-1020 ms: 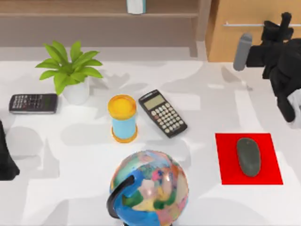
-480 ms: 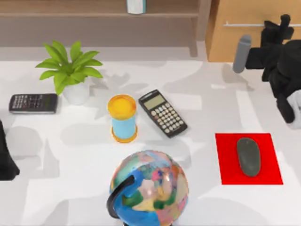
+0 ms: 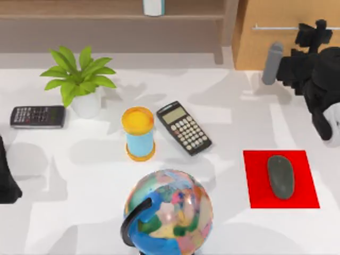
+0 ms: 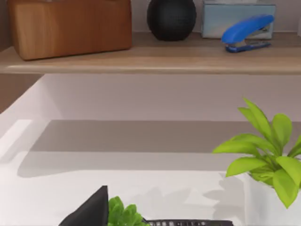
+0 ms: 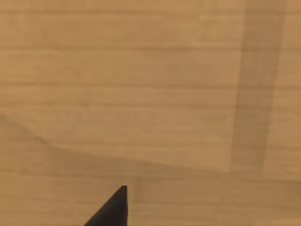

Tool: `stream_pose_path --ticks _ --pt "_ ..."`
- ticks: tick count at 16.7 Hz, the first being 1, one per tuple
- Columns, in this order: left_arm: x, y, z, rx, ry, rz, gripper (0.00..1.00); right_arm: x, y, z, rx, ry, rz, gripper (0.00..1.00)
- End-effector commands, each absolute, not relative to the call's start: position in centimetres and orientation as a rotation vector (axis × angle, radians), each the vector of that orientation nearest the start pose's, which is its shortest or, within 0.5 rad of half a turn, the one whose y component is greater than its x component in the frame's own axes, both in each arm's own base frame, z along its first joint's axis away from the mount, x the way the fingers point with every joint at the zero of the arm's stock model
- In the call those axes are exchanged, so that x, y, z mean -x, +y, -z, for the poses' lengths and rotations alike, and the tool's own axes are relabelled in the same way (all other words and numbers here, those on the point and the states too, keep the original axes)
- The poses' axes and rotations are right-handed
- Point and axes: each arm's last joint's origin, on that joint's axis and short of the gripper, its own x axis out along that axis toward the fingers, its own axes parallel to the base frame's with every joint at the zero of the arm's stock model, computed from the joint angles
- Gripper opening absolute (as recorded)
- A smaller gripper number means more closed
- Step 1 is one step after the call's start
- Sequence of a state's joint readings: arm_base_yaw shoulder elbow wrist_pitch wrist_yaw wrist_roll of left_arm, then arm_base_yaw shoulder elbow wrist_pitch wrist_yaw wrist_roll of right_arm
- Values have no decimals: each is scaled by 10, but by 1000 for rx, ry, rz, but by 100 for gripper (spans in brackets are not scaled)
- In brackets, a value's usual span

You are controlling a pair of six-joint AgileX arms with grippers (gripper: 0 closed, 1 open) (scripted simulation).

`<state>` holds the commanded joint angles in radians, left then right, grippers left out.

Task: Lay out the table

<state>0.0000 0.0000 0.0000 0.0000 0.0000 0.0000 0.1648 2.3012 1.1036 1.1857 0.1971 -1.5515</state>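
While your right arm was raised at the top view's far right, its right gripper (image 3: 311, 32) stood close to the light-wood cabinet (image 3: 281, 32) at the back corner, just under the cabinet's metal handle bar (image 3: 276, 27); whether its fingers were spread or closed, or had hold of anything, you could not tell, and its wrist view gave you wood grain (image 5: 150, 94) with one dark fingertip (image 5: 115, 209) at the edge; your left arm (image 3: 6, 175) sat parked at the table's left edge, its gripper's state likewise not to be told; the table (image 3: 79, 223), wide and white, ran across the whole view; on it you had a globe (image 3: 169, 211) at the front middle, a yellow-capped blue canister (image 3: 139, 134) upright behind it, a black calculator (image 3: 184, 127) lying tilted just beside the canister, a second calculator (image 3: 37, 116) near the left edge, a potted plant (image 3: 79, 79) beside that, and a grey mouse (image 3: 280, 176) lying on the red mat (image 3: 255, 164) to the right
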Motion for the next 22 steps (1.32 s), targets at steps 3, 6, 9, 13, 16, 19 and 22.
stream_pose_path --ticks 3,6,9,13,16,19,22 --pt "-106 -1 -160 0 0 0 100 -439 71 -88 1565 12 -3 100" --pt "-106 -1 -160 0 0 0 100 -431 73 -76 1565 47 -46 100" --pt "-106 -1 -160 0 0 0 100 -428 77 -87 1560 5 -24 100" --pt "-106 -1 -160 0 0 0 100 -414 78 -88 1560 0 -22 100" --pt "-106 -1 -160 0 0 0 100 -402 75 -84 1560 17 -24 100" --pt "-106 -1 -160 0 0 0 100 -393 73 -79 1563 40 -38 100" --pt "-106 -1 -160 0 0 0 100 -391 73 -75 1566 52 -49 100"
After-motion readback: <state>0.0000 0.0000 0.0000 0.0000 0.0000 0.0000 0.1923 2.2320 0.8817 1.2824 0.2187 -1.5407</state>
